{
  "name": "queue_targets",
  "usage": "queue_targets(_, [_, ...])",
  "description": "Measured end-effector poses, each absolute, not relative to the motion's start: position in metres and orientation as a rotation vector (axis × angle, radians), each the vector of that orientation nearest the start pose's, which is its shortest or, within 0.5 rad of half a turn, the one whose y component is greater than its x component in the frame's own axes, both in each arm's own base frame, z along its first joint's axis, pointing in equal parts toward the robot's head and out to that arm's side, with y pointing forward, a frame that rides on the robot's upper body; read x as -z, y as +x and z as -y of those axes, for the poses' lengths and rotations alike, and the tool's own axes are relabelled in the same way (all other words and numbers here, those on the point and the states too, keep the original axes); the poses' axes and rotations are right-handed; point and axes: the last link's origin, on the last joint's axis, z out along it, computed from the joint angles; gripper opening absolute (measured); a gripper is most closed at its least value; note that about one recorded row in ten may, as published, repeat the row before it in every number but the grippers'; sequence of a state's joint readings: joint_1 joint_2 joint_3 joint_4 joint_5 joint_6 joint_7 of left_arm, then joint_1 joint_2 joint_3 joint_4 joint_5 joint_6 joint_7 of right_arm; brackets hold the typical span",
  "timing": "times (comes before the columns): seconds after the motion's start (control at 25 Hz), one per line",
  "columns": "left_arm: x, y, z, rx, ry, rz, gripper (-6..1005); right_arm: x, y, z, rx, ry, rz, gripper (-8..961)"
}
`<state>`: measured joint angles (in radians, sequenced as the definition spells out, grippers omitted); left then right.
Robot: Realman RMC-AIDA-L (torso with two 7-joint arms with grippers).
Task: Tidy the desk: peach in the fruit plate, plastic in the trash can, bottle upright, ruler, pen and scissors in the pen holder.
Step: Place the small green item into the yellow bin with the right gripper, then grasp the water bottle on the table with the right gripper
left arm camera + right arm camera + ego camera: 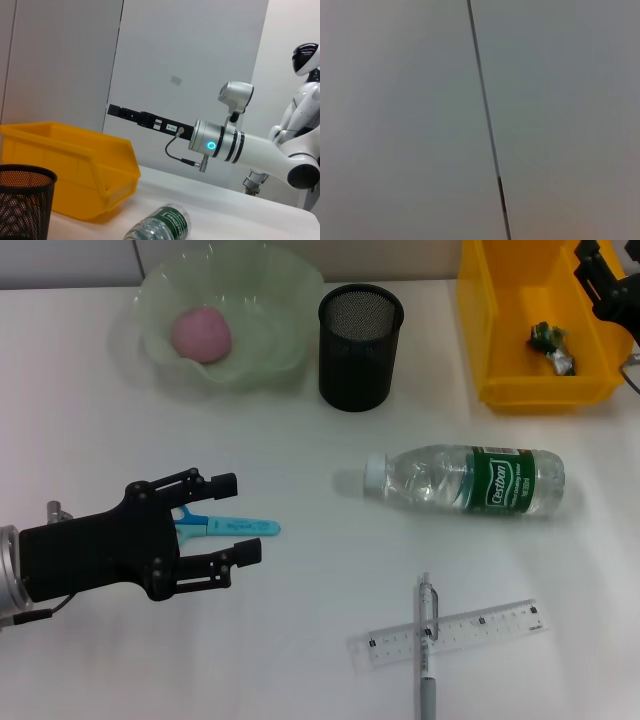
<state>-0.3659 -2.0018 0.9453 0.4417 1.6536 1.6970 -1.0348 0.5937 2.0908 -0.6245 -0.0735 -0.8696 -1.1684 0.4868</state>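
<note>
A pink peach [201, 334] lies in the green fruit plate [285, 295]. Crumpled plastic [551, 344] rests inside the yellow trash can [500, 390], also seen in the left wrist view [75, 165]. The clear bottle [465, 480] with a green label lies on its side, its cap toward the left. The pen [426, 660] lies across the clear ruler [480, 625] near the front edge. Blue scissors [245, 528] lie flat between the open fingers of my left gripper [243, 517], which hovers over their handle end. My right gripper [592, 275] is open over the trash can's far corner.
The black mesh pen holder [360, 345] stands upright between the plate and the trash can, and holds nothing that I can see. In the left wrist view it shows at the lower edge [22, 200], with the right arm stretched out above the bin. The right wrist view shows only a wall.
</note>
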Motion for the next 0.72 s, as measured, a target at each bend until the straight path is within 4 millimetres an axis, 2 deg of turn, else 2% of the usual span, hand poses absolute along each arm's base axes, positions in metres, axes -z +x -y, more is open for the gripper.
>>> queue_targets(0.08, [0.0076,-0.2897,-0.2615,0.972,-2.735,0.442,825,-0.0068,0.3011,-0.3762,-0.888,-1.634,-0.606,607])
queue_targets(0.28, [0.0074,-0.2901,-0.2609,0.974,-2.734,0.443,825,-0.0067,0.3018,-0.3756,-0.887,-1.633,-0.607,770])
queue_targets(0.72, [0.0067,-0.2902,-0.2583,0.987,-2.735,0.441,825,-0.0060,0.3027,-0.3757,-0.880,-1.634,-0.614,788])
